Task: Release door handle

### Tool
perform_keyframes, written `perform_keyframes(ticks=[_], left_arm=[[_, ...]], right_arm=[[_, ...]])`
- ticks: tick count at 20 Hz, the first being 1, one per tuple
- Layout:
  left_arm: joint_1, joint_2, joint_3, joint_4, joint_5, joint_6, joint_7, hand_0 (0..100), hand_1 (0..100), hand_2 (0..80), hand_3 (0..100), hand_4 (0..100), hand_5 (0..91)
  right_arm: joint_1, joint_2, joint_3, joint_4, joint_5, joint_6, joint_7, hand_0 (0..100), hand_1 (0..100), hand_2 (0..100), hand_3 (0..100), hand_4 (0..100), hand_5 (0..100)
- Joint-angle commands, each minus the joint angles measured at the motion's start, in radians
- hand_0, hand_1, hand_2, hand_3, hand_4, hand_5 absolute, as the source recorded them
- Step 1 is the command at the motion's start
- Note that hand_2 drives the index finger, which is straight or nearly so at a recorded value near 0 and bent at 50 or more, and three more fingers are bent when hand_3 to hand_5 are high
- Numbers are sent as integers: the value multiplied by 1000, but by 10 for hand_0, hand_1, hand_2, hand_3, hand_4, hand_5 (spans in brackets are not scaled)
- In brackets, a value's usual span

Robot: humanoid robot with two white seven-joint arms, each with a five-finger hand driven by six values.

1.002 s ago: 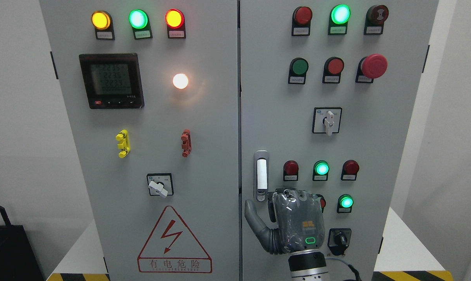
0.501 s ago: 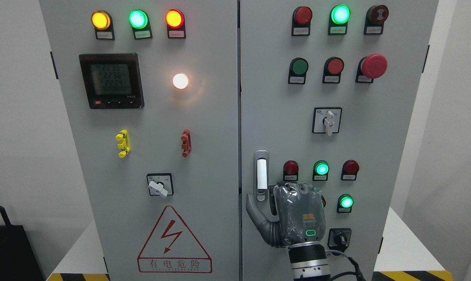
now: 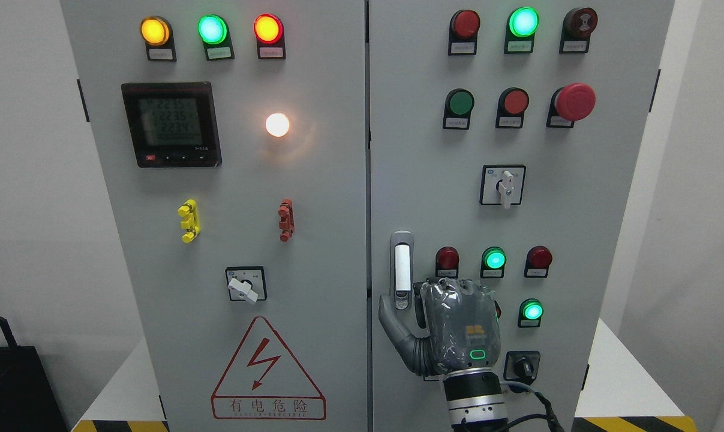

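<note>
Right hand (image 3: 451, 327) at handle (image 3: 402, 270) foot, back to camera, finger curl hidden; grip state unclear. Thumb beside lower end. Handle upright, up-left of palm.

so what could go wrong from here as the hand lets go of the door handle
1. The right hand sits low beside the door handle, its thumb near the handle's bottom end; pulling away carelessly might snag it.
2. A red button is partly hidden behind the hand and a green lit button sits close, so drifting right could press one.
</note>
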Motion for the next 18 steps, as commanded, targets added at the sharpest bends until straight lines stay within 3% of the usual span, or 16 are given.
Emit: perform_keyframes(ticks=[1,18], left_arm=[[0,0,-14,20,0,-1,-1,120,389,0,0,0,0],[0,0,-14,20,0,-1,-1,120,389,0,0,0,0]], right_arm=[[0,0,-1,3,-1,0,0,465,139,1000,1000,1000,974],[-10,0,-6,12,-10,21,0,498,159,1000,1000,998,974]])
